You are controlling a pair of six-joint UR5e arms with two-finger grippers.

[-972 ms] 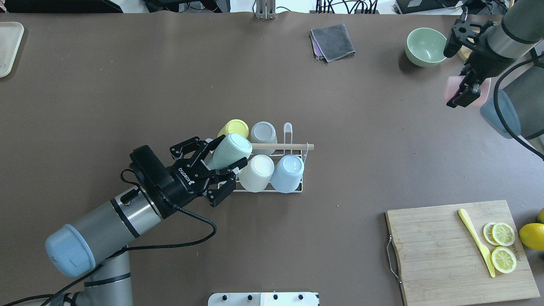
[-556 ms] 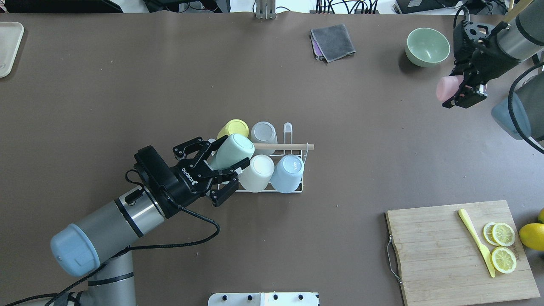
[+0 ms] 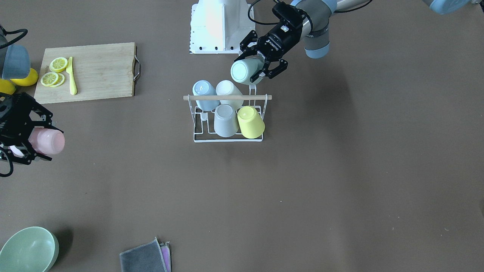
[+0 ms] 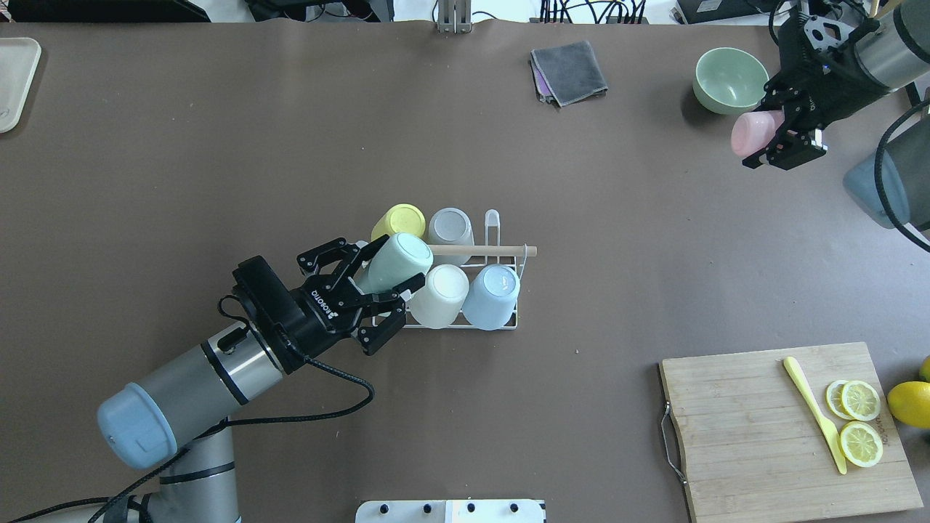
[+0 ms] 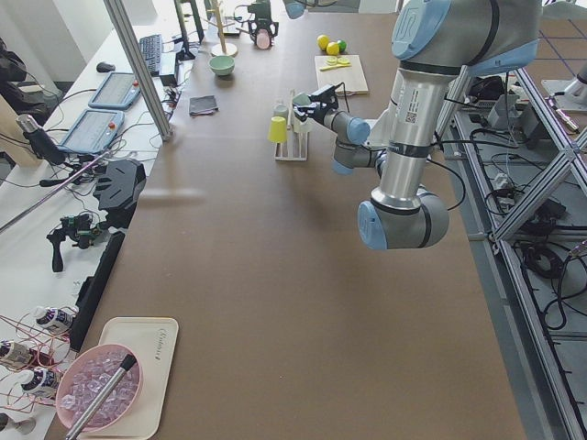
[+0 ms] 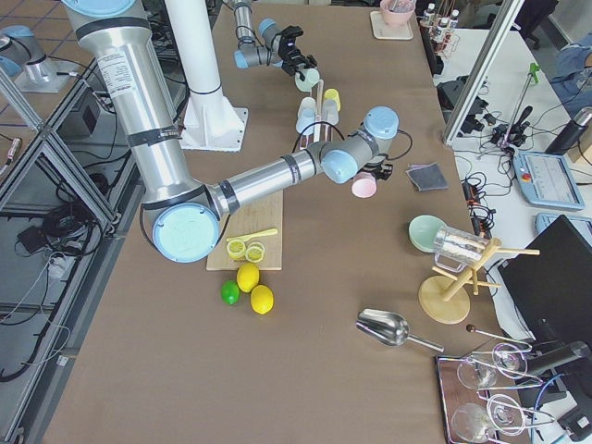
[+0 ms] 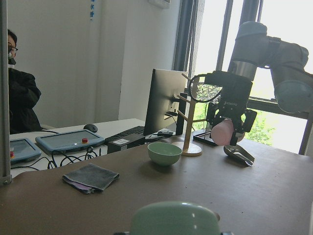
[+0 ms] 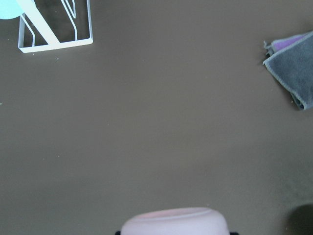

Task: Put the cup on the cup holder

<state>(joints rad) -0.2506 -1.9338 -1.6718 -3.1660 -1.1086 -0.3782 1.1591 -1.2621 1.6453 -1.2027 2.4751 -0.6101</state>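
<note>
The cup holder [image 4: 481,250], a white wire rack with a wooden rod, stands mid-table with yellow [image 4: 399,218], grey [image 4: 450,225], white [image 4: 439,294] and blue [image 4: 492,294] cups upside down on its prongs. My left gripper [image 4: 392,263] is shut on a mint green cup [image 4: 398,260], tilted bottom-up over the rack's left end, just above the rod. Seen from the front, the mint cup [image 3: 242,71] hangs behind the rod [image 3: 227,97]. Far right, my right gripper [image 4: 763,131] is shut on a pink cup [image 4: 748,133], held above the table beside the bowl.
A green bowl [image 4: 730,78] and a folded grey cloth [image 4: 568,71] lie at the far edge. A cutting board [image 4: 770,436] with lemon slices and a yellow knife sits front right. A pale tray [image 4: 14,80] is at the far left.
My left gripper has dipped slightly with the mint cup, staying in place over the rack. My right gripper has carried the pink cup left and farther from the robot, toward the bowl.
</note>
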